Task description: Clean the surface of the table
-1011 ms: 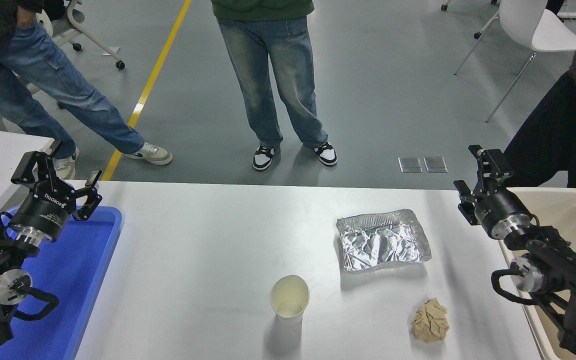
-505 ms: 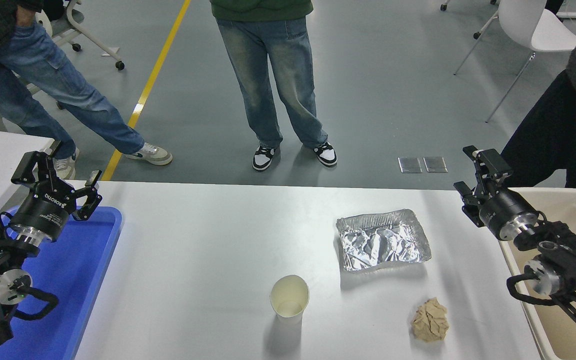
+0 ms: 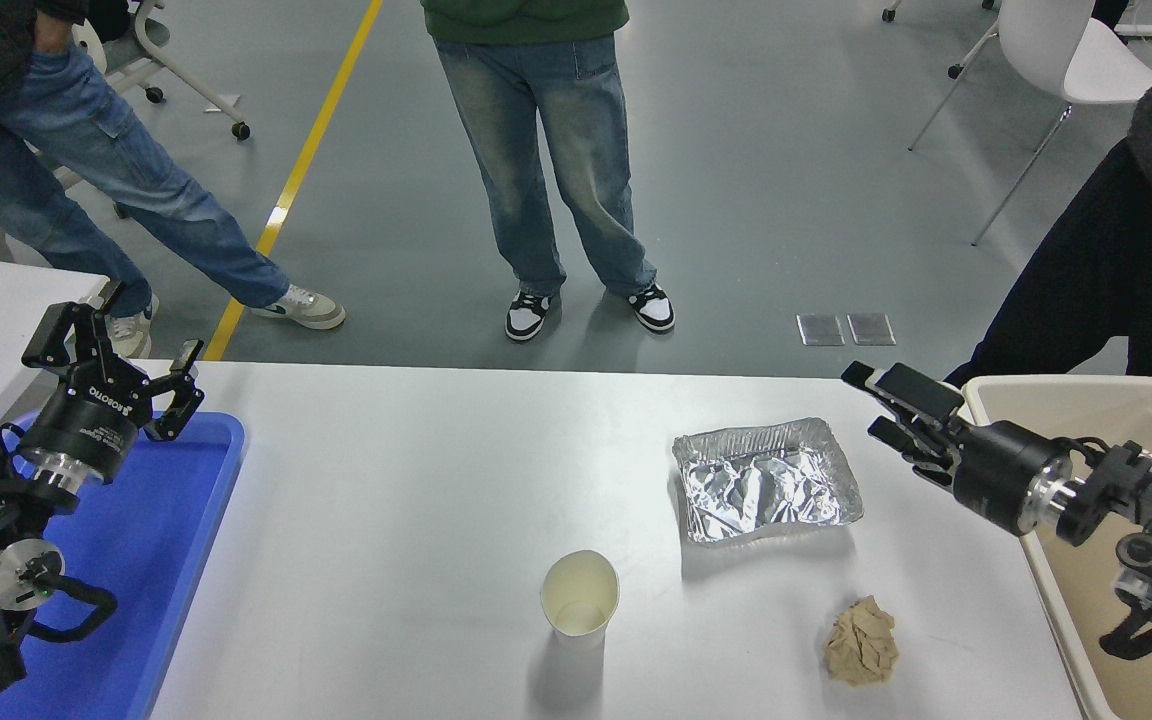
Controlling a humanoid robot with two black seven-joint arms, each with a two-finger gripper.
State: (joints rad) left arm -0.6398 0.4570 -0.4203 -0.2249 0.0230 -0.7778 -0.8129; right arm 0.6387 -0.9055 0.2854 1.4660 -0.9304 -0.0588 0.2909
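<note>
I am steering the open, empty right gripper [image 3: 881,405] toward the foil tray [image 3: 766,480], risking crushing its thin rim.

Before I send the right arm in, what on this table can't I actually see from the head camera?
- Beige bin: its inside is largely covered by the right arm, and the frame's right edge cuts it off.
- Blue tray: the parked left gripper and arm hide part of it; the bottom and left edges crop it.
- Paper cup: whether any liquid is inside cannot be told.
- Right gripper: seen side-on.
</note>
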